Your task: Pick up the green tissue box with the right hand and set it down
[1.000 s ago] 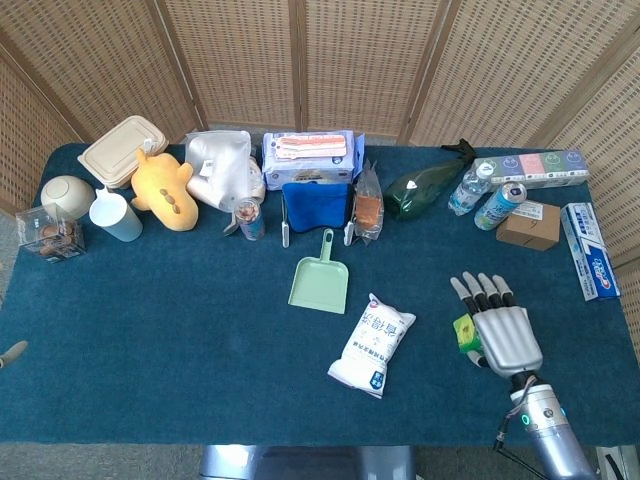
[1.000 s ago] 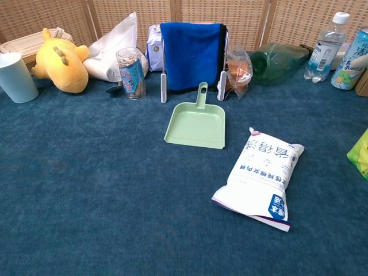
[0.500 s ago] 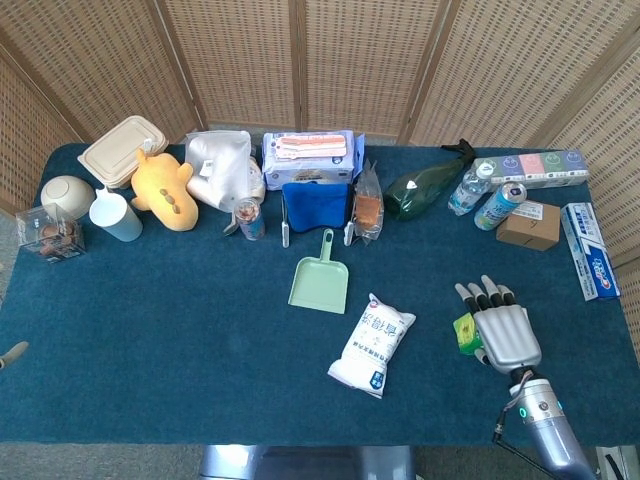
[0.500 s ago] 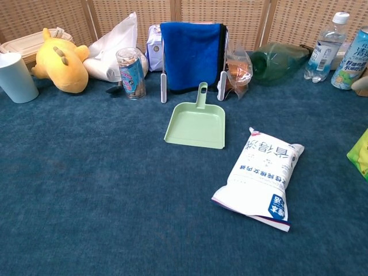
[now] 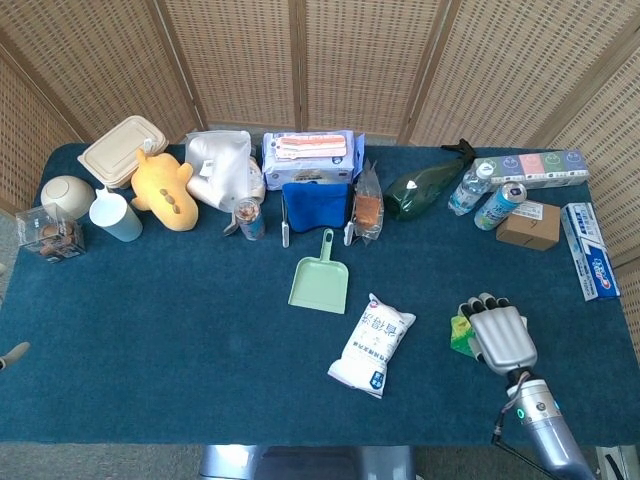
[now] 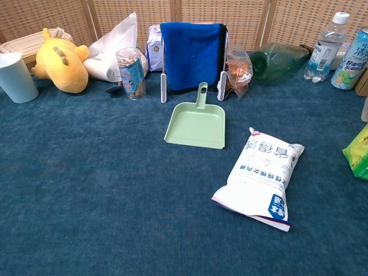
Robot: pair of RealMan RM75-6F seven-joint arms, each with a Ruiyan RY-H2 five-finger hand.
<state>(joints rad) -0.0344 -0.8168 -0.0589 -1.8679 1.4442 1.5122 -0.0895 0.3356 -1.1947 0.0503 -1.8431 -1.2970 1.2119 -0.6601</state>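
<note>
The green tissue box (image 5: 460, 333) lies on the blue cloth at the front right, and only its left part shows from under my right hand (image 5: 498, 336). That hand covers the box from above with its fingers (image 5: 486, 301) curled down over the far edge, gripping it. In the chest view the green tissue box (image 6: 357, 152) shows at the right edge with one pale finger (image 6: 364, 109) above it. Only a sliver of my left hand (image 5: 13, 353) peeks in at the left edge, so its pose is unclear.
A white bag (image 5: 373, 343) lies just left of the box, with a green dustpan (image 5: 320, 279) beyond it. A can (image 5: 499, 206), a water bottle (image 5: 468, 188), a brown carton (image 5: 529, 224) and a toothpaste box (image 5: 590, 264) stand behind and to the right.
My right hand's fingers went from stretched out flat to curled down over the box. The box shifted slightly left and away under the hand.
</note>
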